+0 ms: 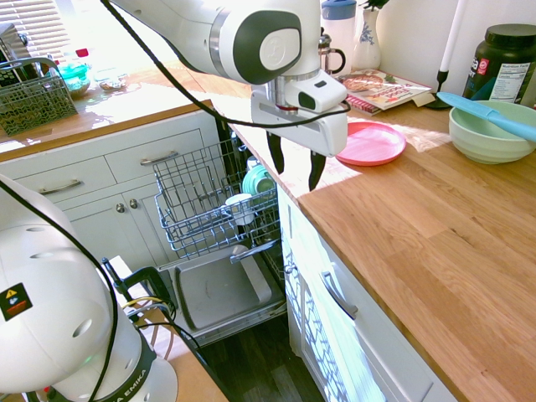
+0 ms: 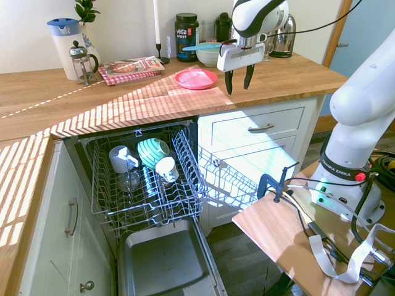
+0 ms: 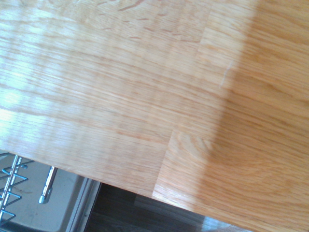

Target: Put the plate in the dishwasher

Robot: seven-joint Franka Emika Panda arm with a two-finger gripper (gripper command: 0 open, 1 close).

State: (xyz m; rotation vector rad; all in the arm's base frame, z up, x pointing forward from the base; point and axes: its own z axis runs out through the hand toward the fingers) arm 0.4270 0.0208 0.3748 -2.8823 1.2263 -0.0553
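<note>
The coral-pink plate (image 1: 370, 141) (image 2: 195, 78) lies flat on the wooden counter (image 1: 419, 243), set back from its front edge. My gripper (image 1: 296, 169) (image 2: 237, 79) hangs open just above the counter beside the plate, on its side toward the counter's front corner, with nothing between the fingers. The dishwasher (image 2: 148, 179) stands open below the counter: its grey wire rack (image 1: 201, 197) is pulled out and holds a teal dish (image 2: 152, 151) and white cups, and the grey inner door panel (image 2: 163, 262) lies flat. The wrist view shows bare counter wood (image 3: 159, 96) and a corner of the rack.
A pale green bowl (image 1: 490, 130) with a blue utensil stands behind the plate. A magazine (image 2: 131, 68), a French press (image 2: 82, 61), a jug, a black tub (image 2: 186, 28) and a candlestick line the back of the counter. White cabinet drawers (image 2: 259, 129) flank the dishwasher.
</note>
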